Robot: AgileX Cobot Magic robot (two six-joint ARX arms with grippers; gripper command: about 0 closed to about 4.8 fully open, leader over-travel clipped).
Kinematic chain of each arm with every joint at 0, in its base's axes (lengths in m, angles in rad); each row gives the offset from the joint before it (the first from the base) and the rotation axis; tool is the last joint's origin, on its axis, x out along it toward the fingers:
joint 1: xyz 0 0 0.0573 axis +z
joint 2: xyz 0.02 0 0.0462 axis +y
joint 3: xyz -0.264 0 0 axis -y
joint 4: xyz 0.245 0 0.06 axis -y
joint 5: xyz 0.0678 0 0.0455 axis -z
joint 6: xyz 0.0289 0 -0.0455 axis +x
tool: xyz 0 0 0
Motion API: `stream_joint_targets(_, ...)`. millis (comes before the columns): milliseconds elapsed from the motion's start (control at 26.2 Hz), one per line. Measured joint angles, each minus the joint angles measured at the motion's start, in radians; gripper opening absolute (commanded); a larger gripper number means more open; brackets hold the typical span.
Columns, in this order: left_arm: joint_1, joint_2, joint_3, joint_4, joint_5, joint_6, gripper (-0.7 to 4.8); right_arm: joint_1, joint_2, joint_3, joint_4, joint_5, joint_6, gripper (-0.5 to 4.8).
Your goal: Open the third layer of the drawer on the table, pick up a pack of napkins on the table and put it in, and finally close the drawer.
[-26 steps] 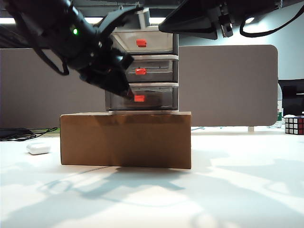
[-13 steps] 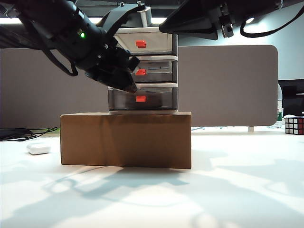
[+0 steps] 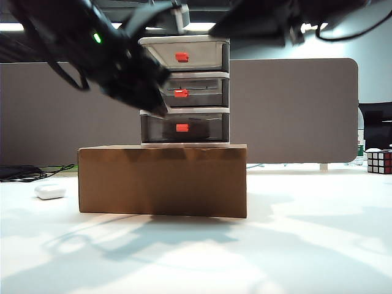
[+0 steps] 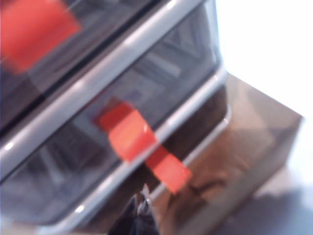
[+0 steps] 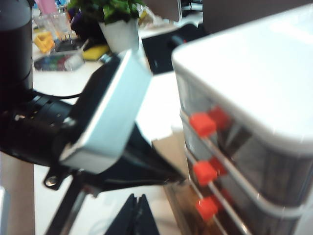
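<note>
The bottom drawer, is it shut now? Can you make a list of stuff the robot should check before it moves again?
1. Bottom drawer pushed in flush: ok.
2. Its red handle free of the left claw: ok, claw sits beside it.
3. Left claw shut: ok.
4. Right claw shut, raised above the unit: ok.
5. Drawer unit square on the cardboard box: ok.
6. Napkins inside: cannot tell.
</note>
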Motion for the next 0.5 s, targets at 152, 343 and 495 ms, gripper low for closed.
stream_joint_targets(152,-0.047,-0.243,-0.053,-0.212,0.007,-0.012,-0.05,0.001,-0.179,0.001,-0.157,0.078,-0.070,-0.06)
stream_joint_targets(343,-0.061,-0.570,-0.196,-0.259,0.006,-0.128,-0.05,0.000,-0.389,-0.003,-0.426,0.193,-0.158,-0.06)
stream_joint_targets(495,-0.118,-0.866,-0.312,-0.266,-0.070,-0.189,-0.05,0.001,-0.597,-0.088,-0.486,0.276,-0.148,-0.06)
